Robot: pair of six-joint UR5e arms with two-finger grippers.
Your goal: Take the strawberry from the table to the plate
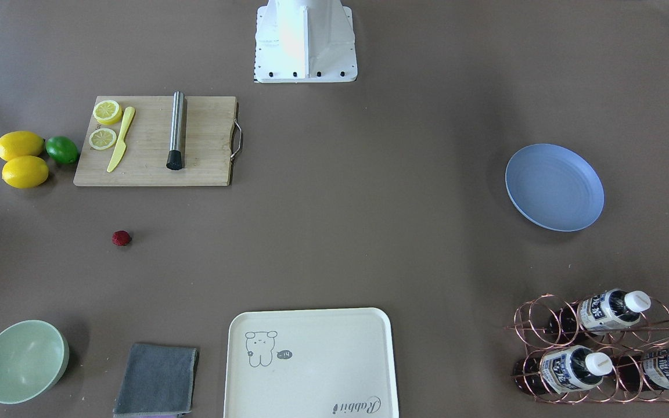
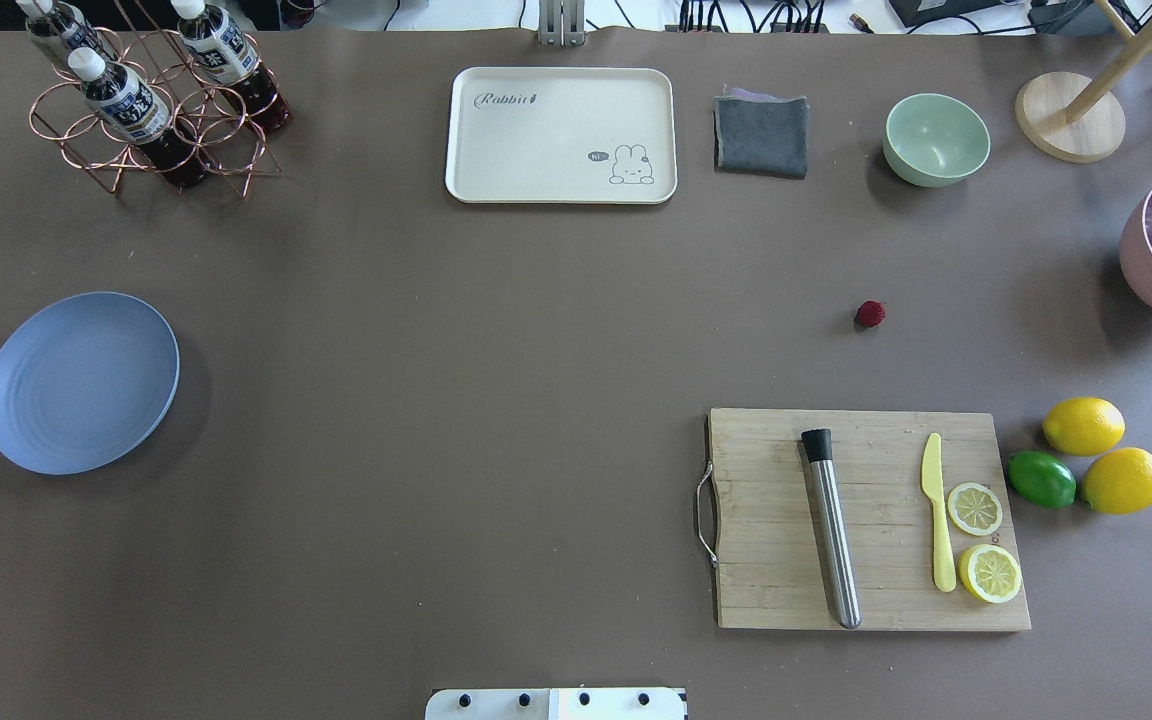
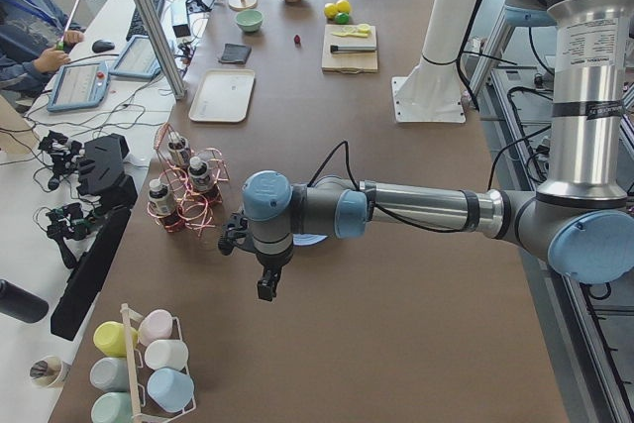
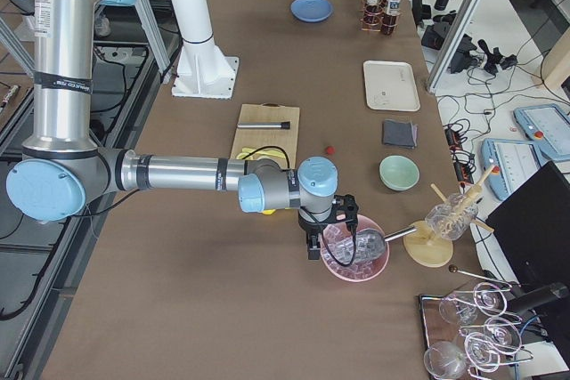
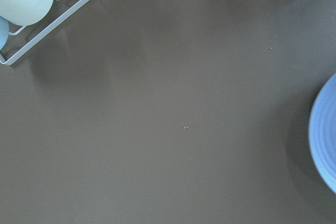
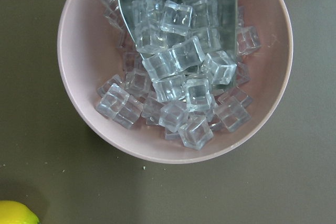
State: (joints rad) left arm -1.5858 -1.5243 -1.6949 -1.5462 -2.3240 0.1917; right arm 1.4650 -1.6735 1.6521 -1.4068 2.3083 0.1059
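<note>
Strawberry: the strawberry (image 1: 121, 238) is sitting alone on the bare bench (image 1: 334, 232), on the robot's right side. It is lying just out from the cutting board (image 1: 207, 145) and touching nothing. In both side views it is showing as only a red speck.
Plate: the plate (image 1: 554, 187) is lying flat on the robot's left side, well apart from the berry. The left wrist view is catching just a slice of its rim at the right edge. In the exterior left view the near arm is covering most of it.
Left pincer: the left pincer (image 3: 267, 287) is hanging over the bench near the plate. Only the side view is showing it, so I cannot tell whether its jaws are apart or together.
Right pincer: the right pincer (image 4: 312, 249) is hovering above the pink bowl (image 6: 79, 51) at the bench's right end. It too is showing from the side only, so its state cannot be told.
Pink bowl: it is holding ice cubes (image 6: 184, 56) and a metal scoop (image 6: 226, 3), whose top is running out of frame. The overhead view is cutting the bowl off at its right edge.
Lemon: just a corner of one lemon (image 6: 16, 214) is peeking in at the bottom left of the right wrist view.
</note>
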